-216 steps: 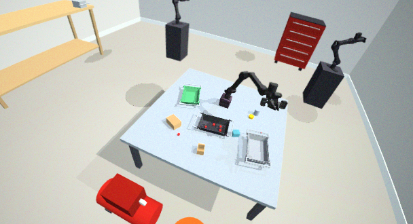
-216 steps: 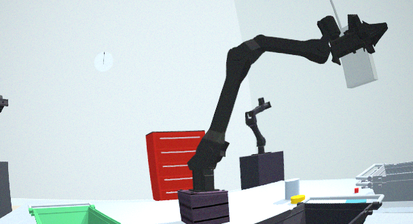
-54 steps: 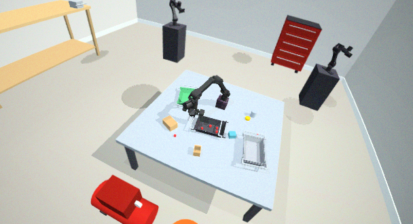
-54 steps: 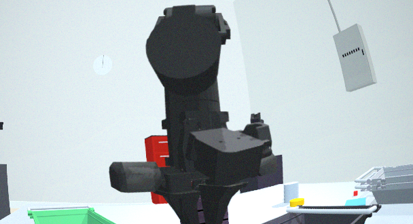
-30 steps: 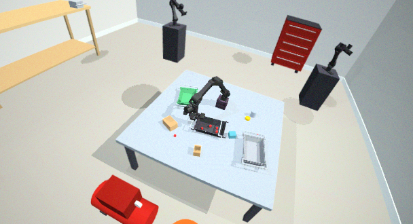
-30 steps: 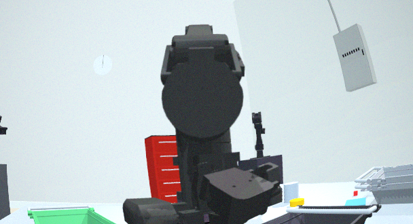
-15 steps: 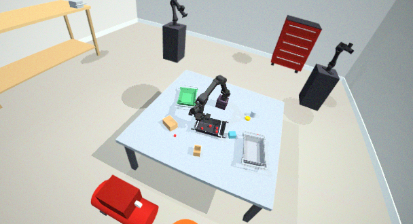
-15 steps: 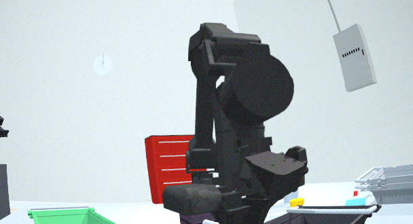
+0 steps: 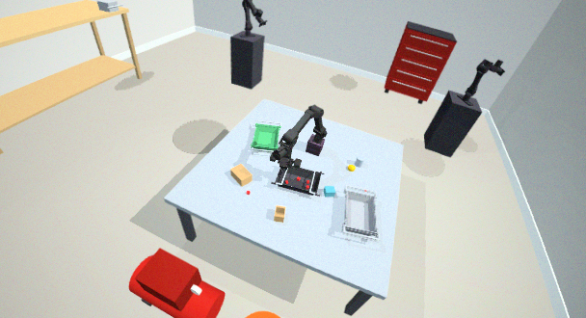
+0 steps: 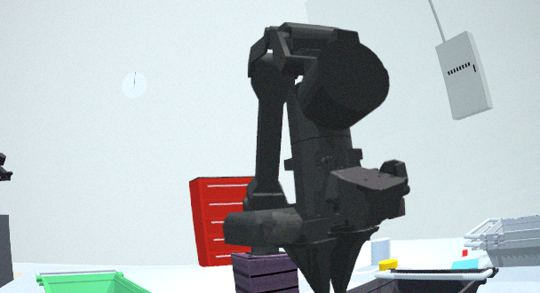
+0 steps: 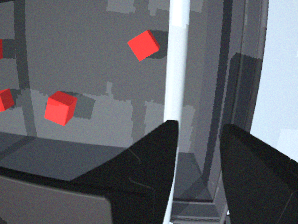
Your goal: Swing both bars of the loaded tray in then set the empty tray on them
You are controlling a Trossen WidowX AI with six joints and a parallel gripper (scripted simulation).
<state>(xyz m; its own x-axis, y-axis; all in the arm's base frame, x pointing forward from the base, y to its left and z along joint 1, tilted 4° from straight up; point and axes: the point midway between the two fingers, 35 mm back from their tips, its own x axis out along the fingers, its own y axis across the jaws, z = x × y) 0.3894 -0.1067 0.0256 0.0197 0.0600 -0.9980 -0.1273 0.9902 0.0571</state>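
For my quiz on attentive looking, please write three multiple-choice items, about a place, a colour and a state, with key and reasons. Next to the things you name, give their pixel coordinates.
1. Where is the turquoise block (image 9: 330,191) (image 10: 464,265)?
A) inside the green tray
B) between the black tray (image 9: 296,186) (image 10: 426,286) (image 11: 110,65) and the grey tray (image 9: 360,210) (image 10: 520,244)
C) on the floor

2. Colour of the small blocks (image 9: 298,178) (image 11: 61,108) in the black tray?
A) red
B) blue
C) white

3. The pincer (image 9: 281,180) (image 10: 334,291) (image 11: 198,133) is:
A) fully shut
B) out of view
C) open

Key:
1 B: the top view shows it there.
2 A: the wrist view shows red cubes.
3 C: a gap separates its tips.
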